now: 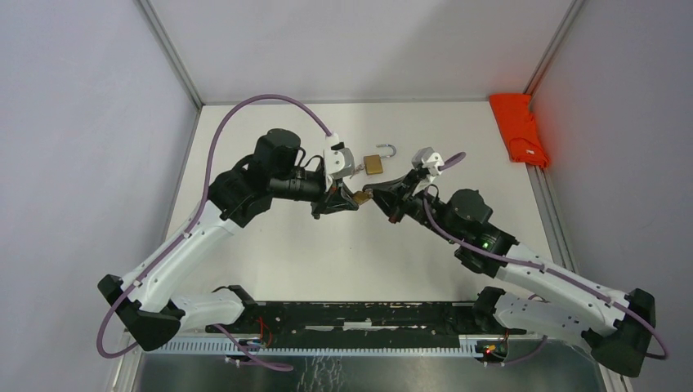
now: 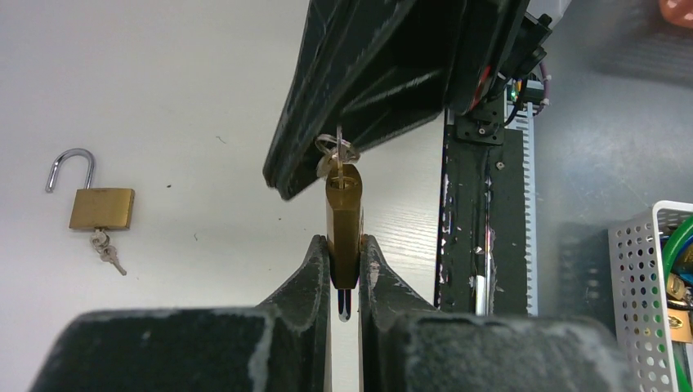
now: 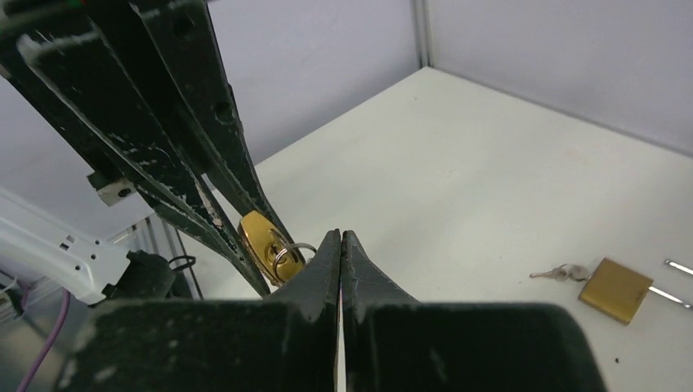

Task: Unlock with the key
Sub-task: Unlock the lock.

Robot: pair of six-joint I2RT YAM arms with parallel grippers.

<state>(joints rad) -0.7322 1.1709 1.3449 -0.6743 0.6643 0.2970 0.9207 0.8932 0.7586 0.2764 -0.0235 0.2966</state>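
1. Padlock [image 2: 344, 224] – the brass one the task concerns – is held off the table [image 1: 327, 261], clamped across its flat faces by the left gripper [image 2: 344, 245]. It sits mid-table, between the 2 arms.
2. Its long axis runs out along the left fingers, straight toward the right gripper [image 3: 339, 237]. The keyway end faces that gripper, and a sliver of what looks like the shackle points back between the left fingers.
3. The key [image 2: 337, 147] stands in that keyway end, in line with the body, with its ring [image 3: 288, 251] hanging just beside the right fingertips.
4. The right gripper is closed tight, tip to tip, right at the key. The bow is hidden, so I cannot tell whether it is pinched.
5. Judgement: the coming move is a twist about that shared axis, and the right arm is the 1 placed for it.
6. A 2nd padlock [image 2: 101, 208] lies open on the table, well apart – not involved.
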